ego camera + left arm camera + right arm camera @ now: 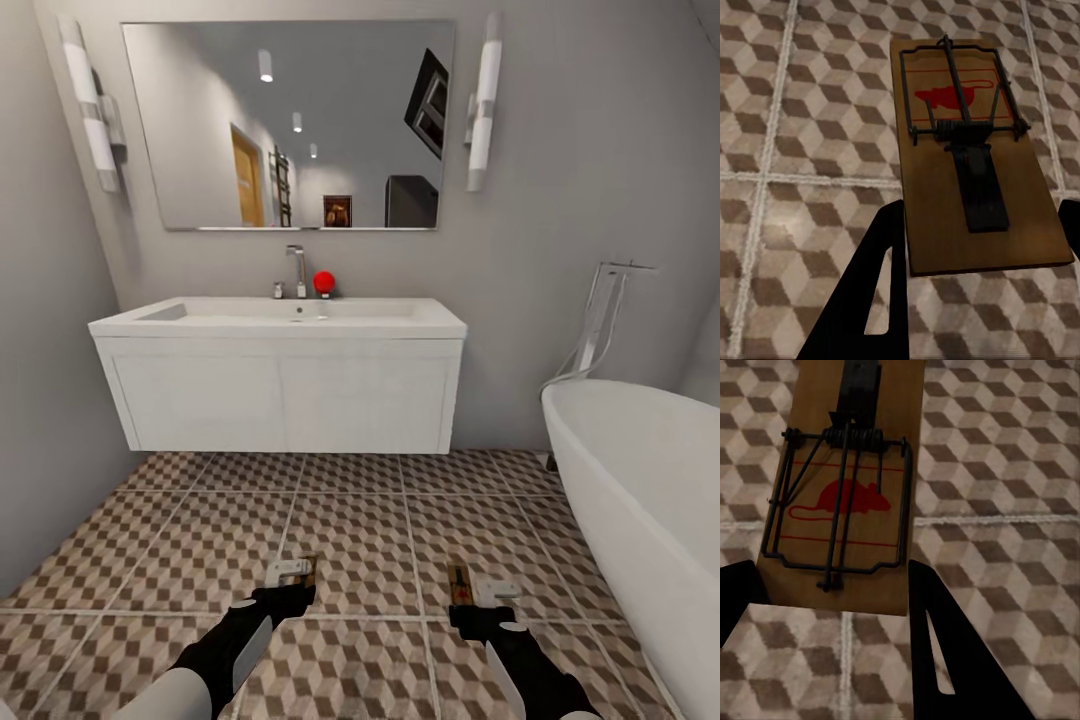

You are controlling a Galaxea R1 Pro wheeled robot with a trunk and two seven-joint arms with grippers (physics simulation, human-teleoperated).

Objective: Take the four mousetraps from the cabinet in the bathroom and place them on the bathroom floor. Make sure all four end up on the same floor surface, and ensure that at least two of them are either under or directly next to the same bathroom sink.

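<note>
each gripper clamps a flat tan wooden mousetrap [975,157] above cube-patterned tiles [360,520]

Open cube-patterned brown and beige tiled floor [360,530] spreads ahead, free to pass over. The wide white wall-hung basin with its drawer front [285,385] blocks the far side, leaving a low gap beneath. The oval white bathtub [645,500] walls off the right.

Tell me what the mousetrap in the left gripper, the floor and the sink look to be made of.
Mousetrap: a matte tan board, apparently wood, with dark wire, likely metal, and a printed red mouse.
Floor: seemingly ceramic tile, a brown-beige cube print with pale grout lines.
Sink: smooth plain white, perhaps ceramic or lacquer; it cannot be told.
</note>
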